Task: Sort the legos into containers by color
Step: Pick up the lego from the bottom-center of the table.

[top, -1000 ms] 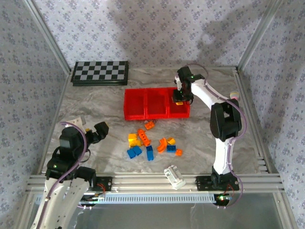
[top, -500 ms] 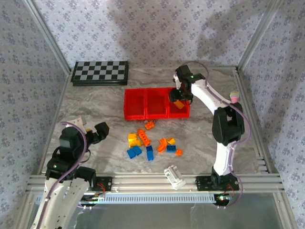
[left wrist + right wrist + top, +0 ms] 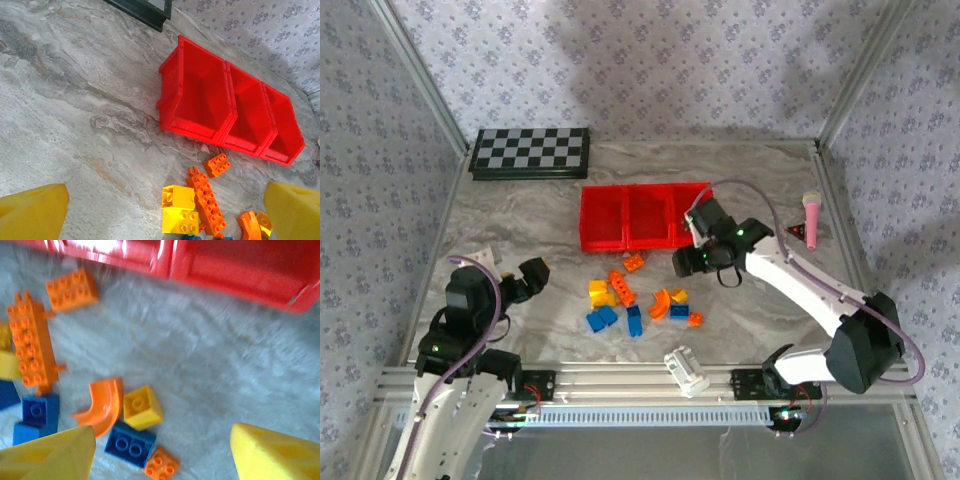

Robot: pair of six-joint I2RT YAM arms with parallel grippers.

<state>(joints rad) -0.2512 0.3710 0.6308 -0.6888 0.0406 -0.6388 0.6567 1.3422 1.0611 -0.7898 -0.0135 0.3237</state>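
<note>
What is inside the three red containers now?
No brick shows in the left container or the middle container. The right container is less sure: its near wall hides part of its floor in the left wrist view, and from above the right arm covers one corner.

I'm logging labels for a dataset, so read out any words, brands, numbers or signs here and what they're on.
None can be read.
The legos show studs with no legible mark, blurred in the right wrist view.
The containers have bare red walls.
The checkerboard carries only black and white squares.
The white ribbed cylinder and the pink microphone toy are too small to tell.
</note>
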